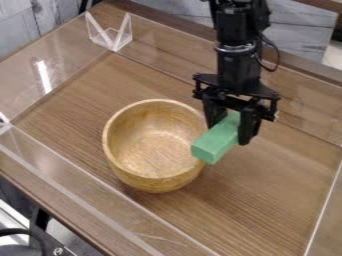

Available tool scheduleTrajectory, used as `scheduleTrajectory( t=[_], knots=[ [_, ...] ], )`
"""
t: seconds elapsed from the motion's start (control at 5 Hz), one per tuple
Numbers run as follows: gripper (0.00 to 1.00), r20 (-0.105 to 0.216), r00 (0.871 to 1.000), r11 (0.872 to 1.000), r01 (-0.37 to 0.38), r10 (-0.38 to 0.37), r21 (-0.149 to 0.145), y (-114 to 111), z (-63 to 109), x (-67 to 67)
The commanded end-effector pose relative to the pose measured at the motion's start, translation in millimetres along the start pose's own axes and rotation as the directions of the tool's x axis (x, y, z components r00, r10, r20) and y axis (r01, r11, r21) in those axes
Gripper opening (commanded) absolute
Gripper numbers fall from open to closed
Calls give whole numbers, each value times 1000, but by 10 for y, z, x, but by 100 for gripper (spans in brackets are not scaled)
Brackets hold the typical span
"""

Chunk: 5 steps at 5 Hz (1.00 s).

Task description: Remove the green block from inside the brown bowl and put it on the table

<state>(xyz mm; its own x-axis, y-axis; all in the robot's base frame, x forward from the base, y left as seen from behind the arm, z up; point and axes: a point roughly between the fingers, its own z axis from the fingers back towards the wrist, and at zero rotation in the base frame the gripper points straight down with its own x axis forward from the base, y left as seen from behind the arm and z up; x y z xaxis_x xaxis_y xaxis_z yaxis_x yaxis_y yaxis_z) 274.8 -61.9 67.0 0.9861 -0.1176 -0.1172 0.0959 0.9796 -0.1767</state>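
Fingers (235,110) of the black robot arm (235,45) are clamped on the upper end of the green block (215,142), which hangs tilted, its lower end slanting down toward the bowl side. Part of the grip is hidden by the dark gripper body.

Nearest the camera, at the lower left corner, dark cables (24,233) lie by the clear acrylic wall (80,222) that borders the wood-grain tabletop (247,205). Beyond that wall, left of the middle, the brown bowl (123,168) sits upright, its pale inside facing up and nothing in it. The block is at the right side of the bowl, its lower end just beside the rim in this view; whether the two touch, I cannot tell.

Farther back, the arm comes down from the top of the view, right of the middle. At the far left stands a small clear acrylic piece (110,33), and behind the arm runs a grey-white marbled surface (297,30).
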Motion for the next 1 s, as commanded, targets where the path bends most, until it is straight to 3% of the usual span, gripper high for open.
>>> scheduleTrajectory(
  t=[0.0,0.8],
  knots=[
    [0,59,998,1000,26,-26,0,-38,106,126],
    [0,71,996,999,50,-49,-9,35,-9,283]
  ],
)
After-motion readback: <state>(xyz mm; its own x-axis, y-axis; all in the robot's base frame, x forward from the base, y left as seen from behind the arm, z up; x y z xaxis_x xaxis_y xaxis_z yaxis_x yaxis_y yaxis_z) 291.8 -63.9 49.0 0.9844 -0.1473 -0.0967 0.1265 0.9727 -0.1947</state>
